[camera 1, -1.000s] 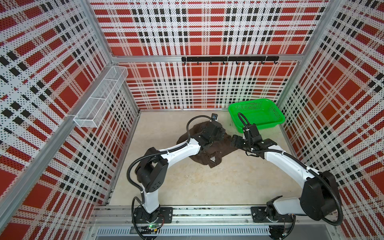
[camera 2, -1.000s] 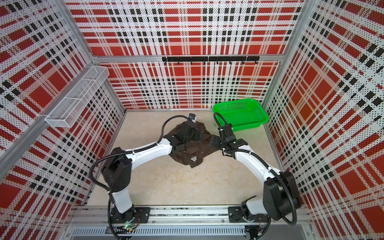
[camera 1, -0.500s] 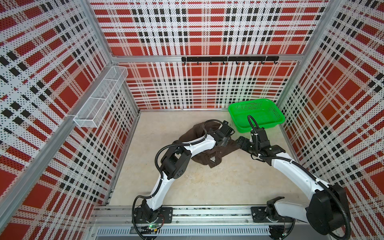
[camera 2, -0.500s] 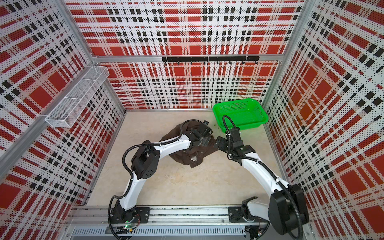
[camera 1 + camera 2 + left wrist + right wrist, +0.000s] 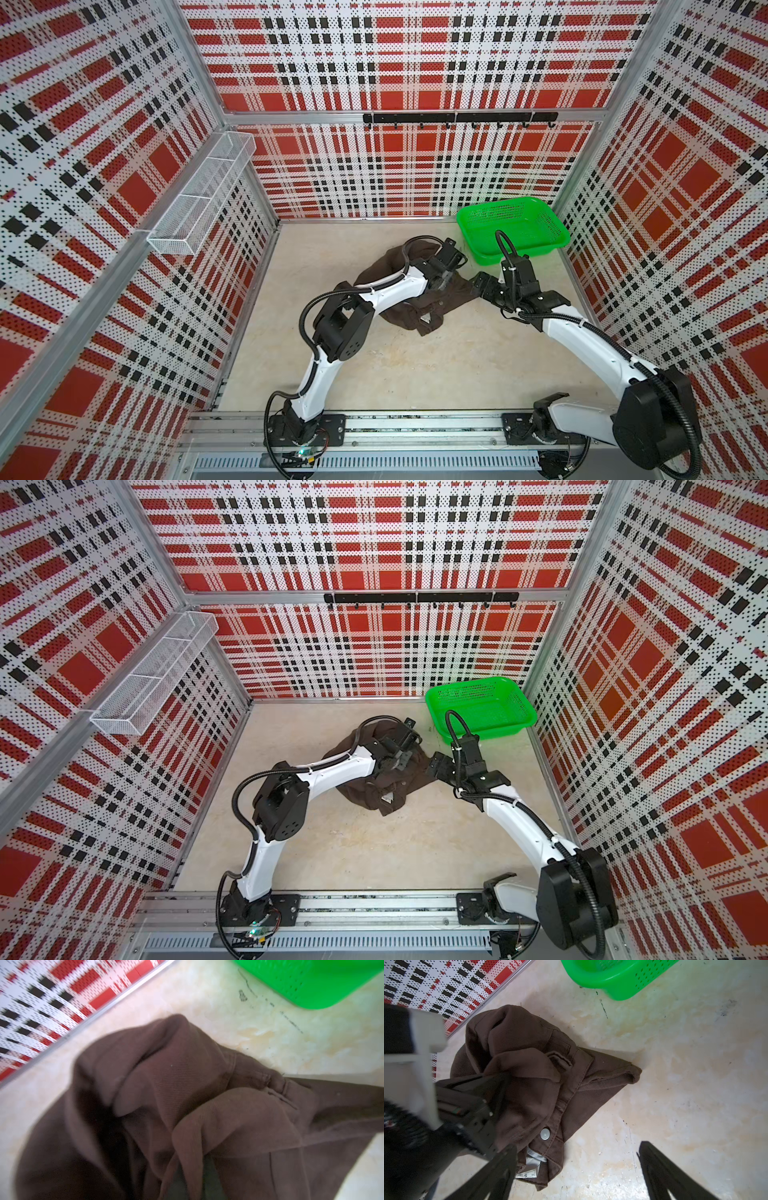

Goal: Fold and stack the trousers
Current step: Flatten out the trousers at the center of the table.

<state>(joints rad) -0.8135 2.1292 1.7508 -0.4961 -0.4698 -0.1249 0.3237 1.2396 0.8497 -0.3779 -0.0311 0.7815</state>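
Note:
The dark brown trousers (image 5: 432, 311) (image 5: 386, 785) lie crumpled in a heap on the floor, left of the green basket. My left gripper (image 5: 442, 276) (image 5: 395, 757) is down on top of the heap. In the left wrist view it (image 5: 192, 1176) is shut on a raised fold of the trousers (image 5: 187, 1084). My right gripper (image 5: 478, 286) (image 5: 434, 766) hovers just right of the heap. In the right wrist view it (image 5: 577, 1167) is open and empty, over bare floor beside the waistband of the trousers (image 5: 529, 1064), near the silver button (image 5: 545, 1133) and white size label (image 5: 527, 1175).
The green basket (image 5: 519, 253) (image 5: 486, 734) (image 5: 623, 982) (image 5: 311, 991) stands in the back right corner, close behind both grippers. A white wire shelf (image 5: 199, 199) hangs on the left wall and a black hook rail (image 5: 457, 117) on the back wall. Plaid walls enclose the floor.
My left arm has come down onto the heap, and its gripper has shut on the cloth. My right gripper has barely shifted and stays open.

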